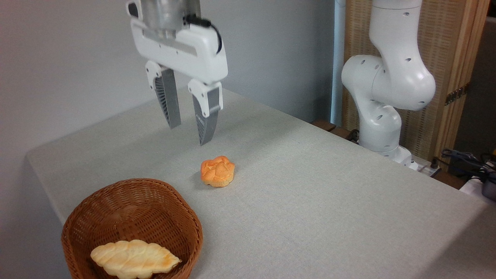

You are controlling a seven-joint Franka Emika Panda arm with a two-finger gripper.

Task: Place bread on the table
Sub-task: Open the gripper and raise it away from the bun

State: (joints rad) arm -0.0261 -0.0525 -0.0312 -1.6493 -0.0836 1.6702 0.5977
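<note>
Bread [217, 171] sits alone on the table [329, 186], just outside the basket [131, 221] (a paler loaf [133, 257] lies inside). I judge the placing done; next I'd only back the arm away. My gripper [188, 133] hangs above, jaws apart, holding nothing.

No legible text, label, brand or number anywhere.
</note>
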